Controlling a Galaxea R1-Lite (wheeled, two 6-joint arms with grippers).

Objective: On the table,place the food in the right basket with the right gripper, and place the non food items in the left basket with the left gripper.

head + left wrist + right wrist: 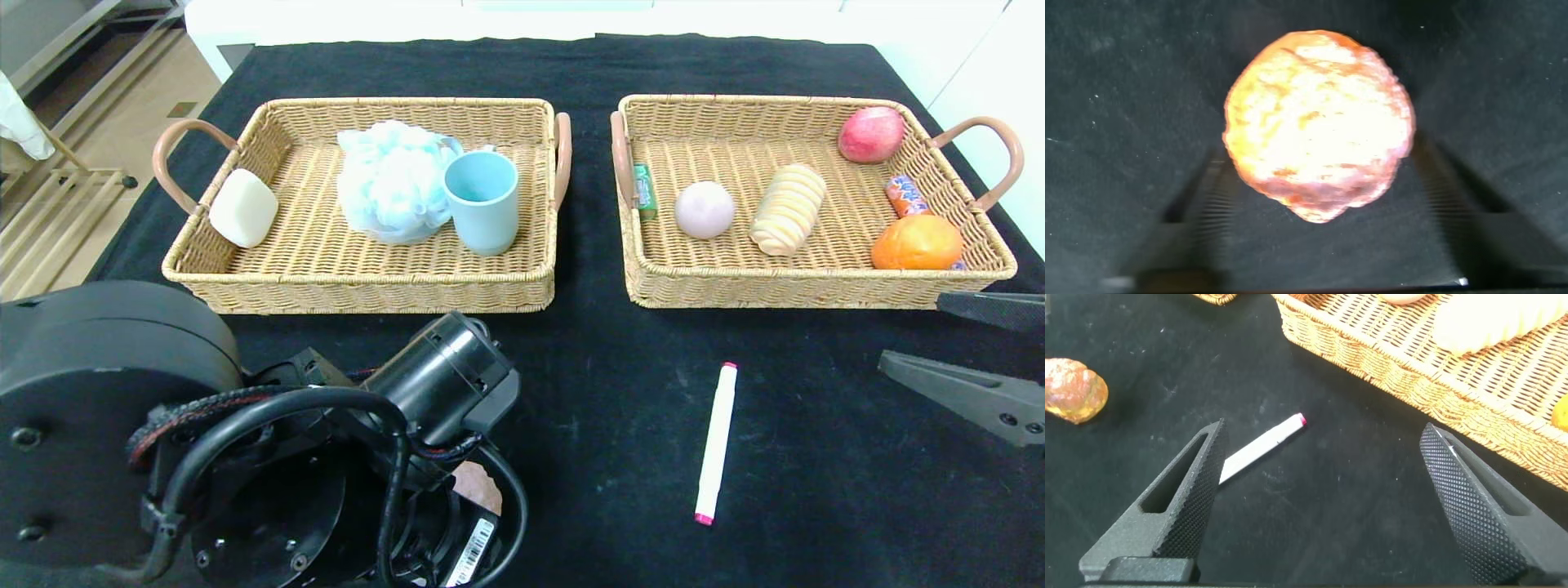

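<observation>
From the head view you see the pen [716, 442] alone on the bench [816, 490] before the sorted baskets, while your left wrist view shows the left claw [1319, 208] open astride a shell [1319, 122], and your right wrist view the right claw [1323, 498] wide, empty.

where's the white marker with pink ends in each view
Head view: the white marker with pink ends lies on the black tablecloth, in front of the right wicker basket.
Left wrist view: not in it.
Right wrist view: marker lies beyond the right gripper, partly hidden by a finger.
Shared landmark: the right wicker basket.
</observation>
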